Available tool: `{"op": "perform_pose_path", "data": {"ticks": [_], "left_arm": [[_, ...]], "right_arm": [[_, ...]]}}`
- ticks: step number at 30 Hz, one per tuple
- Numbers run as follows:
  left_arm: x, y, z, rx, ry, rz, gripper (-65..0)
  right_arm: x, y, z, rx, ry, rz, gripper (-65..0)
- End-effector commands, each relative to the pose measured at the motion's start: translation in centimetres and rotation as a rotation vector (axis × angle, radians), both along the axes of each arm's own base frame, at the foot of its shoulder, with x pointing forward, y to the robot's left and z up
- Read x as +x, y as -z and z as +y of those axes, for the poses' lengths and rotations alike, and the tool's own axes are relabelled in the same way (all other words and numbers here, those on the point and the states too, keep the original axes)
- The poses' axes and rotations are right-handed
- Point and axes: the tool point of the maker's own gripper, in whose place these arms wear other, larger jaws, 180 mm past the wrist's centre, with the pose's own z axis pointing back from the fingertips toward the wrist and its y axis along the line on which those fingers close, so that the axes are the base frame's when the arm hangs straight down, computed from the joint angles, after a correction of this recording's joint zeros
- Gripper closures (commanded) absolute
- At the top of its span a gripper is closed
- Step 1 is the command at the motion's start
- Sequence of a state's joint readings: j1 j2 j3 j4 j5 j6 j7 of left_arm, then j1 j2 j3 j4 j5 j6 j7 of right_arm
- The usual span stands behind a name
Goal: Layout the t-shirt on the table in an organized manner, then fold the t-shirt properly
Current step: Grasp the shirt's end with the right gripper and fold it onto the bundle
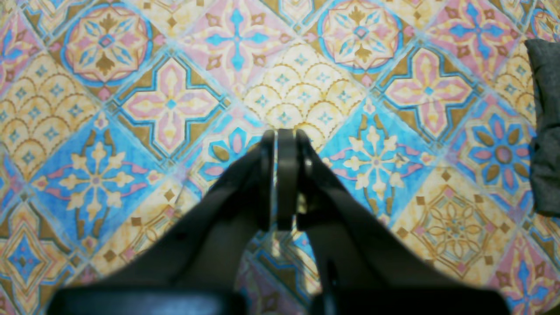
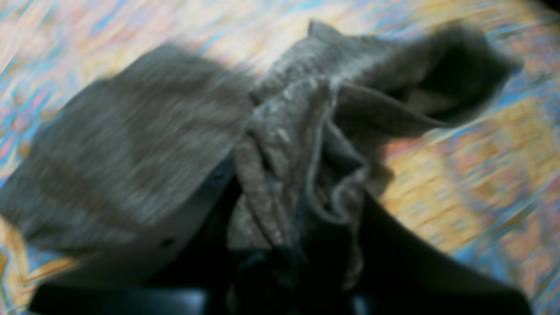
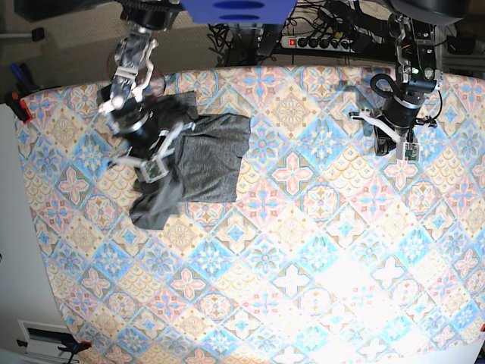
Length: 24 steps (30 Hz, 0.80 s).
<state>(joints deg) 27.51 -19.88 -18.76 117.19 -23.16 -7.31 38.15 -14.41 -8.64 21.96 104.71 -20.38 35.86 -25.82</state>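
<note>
I had the right gripper (image 2: 297, 258) over the grey t-shirt (image 3: 208, 163), its jaws pinching a bunched fold of the cloth. From the right wrist, the gathered fabric rose between the fingers in creases, with one loose flap sticking out to the right of that view and a broader, flatter stretch of shirt spreading to the left. In the base view, the shirt lay on the left part of the table (image 3: 318, 265), partly hidden behind the right arm (image 3: 140, 91); one part reached out below the gripper and another spread toward the middle. My left gripper (image 1: 284, 179) was well apart from the shirt, with its jaws pressed together and nothing between them, above the patterned cloth (image 1: 170, 105). From the left wrist, I could see only a strip of the shirt at the right edge of the view.
</note>
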Motion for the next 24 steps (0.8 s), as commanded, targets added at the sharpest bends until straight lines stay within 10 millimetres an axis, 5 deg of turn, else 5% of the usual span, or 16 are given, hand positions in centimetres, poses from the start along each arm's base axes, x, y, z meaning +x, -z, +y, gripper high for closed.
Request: {"op": "perform_pose_path", "data": {"ticks": [1,11,19,24], "left_arm": [[0.5,-1.0,0.0,0.005,0.009,-0.039,0.0],[0.5,-1.0,-0.1,0.003,0.010,-0.038,0.0],[0.5,-1.0,-0.1,0.003,0.010,-0.038,0.0],[0.6,-0.4,0.2,0.001,0.001,-0.026,0.0]], "right_arm": [[1.2,-2.2,0.5,0.028,0.017,-0.094,0.0],[0.3,0.4,6.4,-0.159,-0.122,-0.087,0.0],[-0.9,2.9,9.3,-0.345,-0.274,-0.045,0.0],[-1.6,3.0,11.3,-0.411,-0.360,-0.065,-16.2]]}}
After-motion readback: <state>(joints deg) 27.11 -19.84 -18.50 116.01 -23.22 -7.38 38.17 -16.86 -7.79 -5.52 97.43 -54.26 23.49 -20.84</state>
